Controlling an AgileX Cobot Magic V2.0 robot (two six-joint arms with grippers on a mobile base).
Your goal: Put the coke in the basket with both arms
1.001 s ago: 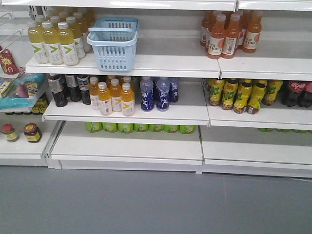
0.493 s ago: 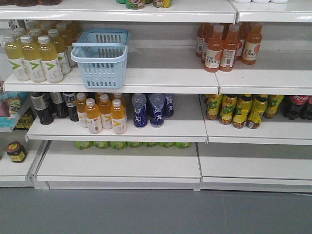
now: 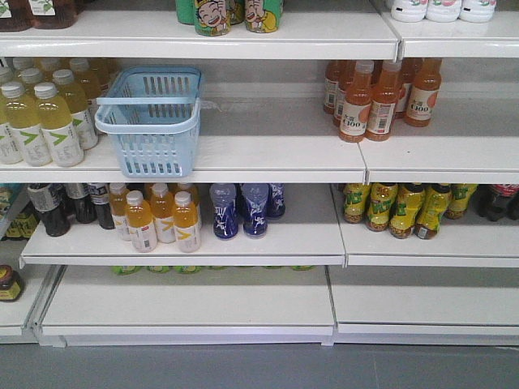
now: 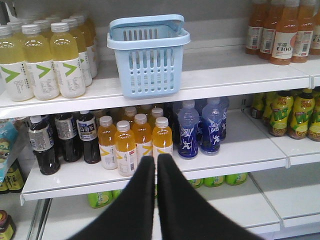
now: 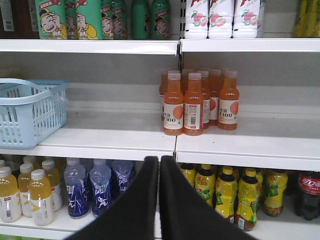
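Your jaws, both pairs empty
Left gripper (image 4: pixel 156 160) and right gripper (image 5: pixel 159 161) are pinched together, gripping nothing; the basket (image 3: pixel 150 121) sits on the shelf (image 3: pixel 276 150).

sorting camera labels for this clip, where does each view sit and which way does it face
Exterior front-facing: set back, facing the shelves, slightly downward, basket upper left; no robot parts show.
Left wrist: behind the shut left fingers, facing the basket and yellow bottles.
Right wrist: behind the shut right fingers, aimed further right at the orange bottles; coke lower right.
All three share the basket.
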